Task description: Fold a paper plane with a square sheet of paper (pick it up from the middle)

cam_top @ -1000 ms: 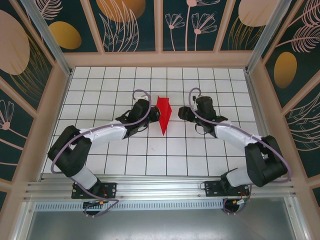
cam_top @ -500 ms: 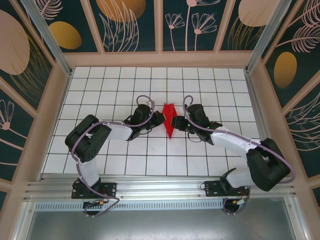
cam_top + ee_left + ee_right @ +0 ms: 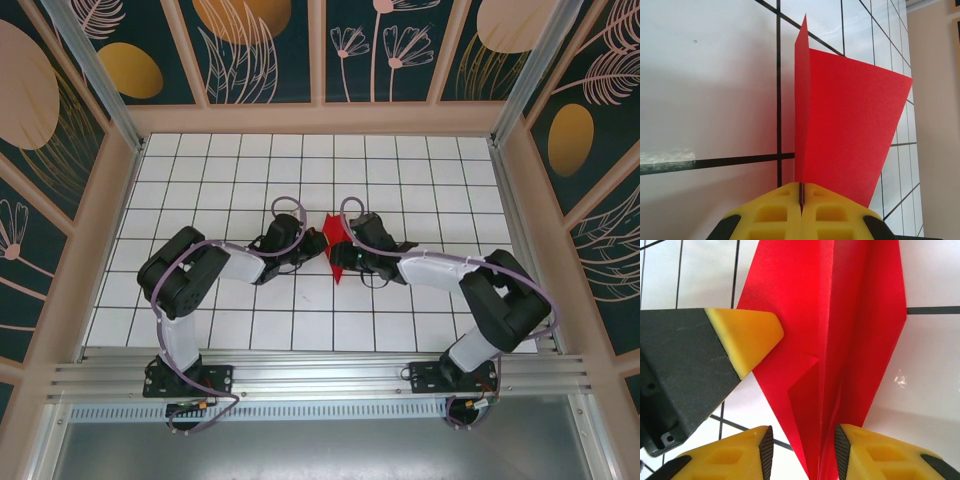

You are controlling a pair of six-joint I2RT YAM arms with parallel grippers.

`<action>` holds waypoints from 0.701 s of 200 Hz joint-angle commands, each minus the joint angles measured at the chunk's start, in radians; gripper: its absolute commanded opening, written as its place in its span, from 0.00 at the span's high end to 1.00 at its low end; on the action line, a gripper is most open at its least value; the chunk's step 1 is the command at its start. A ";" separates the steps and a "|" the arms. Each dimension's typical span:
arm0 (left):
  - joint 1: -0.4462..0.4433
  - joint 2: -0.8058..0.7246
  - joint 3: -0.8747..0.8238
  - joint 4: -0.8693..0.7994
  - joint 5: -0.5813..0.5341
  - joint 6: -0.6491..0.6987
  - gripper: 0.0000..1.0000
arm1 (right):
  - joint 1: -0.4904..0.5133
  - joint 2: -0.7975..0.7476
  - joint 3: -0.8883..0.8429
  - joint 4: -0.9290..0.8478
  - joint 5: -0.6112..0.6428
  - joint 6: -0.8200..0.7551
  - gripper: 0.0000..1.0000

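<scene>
The red paper plane lies mid-table as a slim pointed dart with a centre ridge, between both grippers. My left gripper comes in from the left. In its wrist view the yellow fingertips are shut on the edge of an upright red flap. My right gripper reaches in from the right. In the right wrist view its jaws stand apart around the dart's narrow end: open gripper, bare table showing beside the left pad. The left gripper's yellow fingertip rests at the paper's left wing.
The white tabletop with black grid lines stretches on all sides of the paper. Patterned enclosure walls ring it, and a metal rail with both arm bases runs along the near edge.
Both grippers have closed in on the paper from either side. The right gripper moved left and its jaws narrowed. The paper kept about the same slim dart shape.
</scene>
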 commanded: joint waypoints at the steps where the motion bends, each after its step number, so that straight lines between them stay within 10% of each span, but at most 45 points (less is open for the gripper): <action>1: 0.009 0.015 -0.016 0.047 0.013 -0.015 1.00 | 0.010 0.028 0.035 -0.017 0.028 0.006 0.59; 97: 0.016 0.022 -0.051 0.077 0.016 -0.026 1.00 | 0.028 0.123 0.096 -0.034 0.067 -0.010 0.56; 140: 0.033 0.000 -0.083 0.067 0.008 -0.006 0.95 | 0.036 0.153 0.129 -0.106 0.165 0.001 0.76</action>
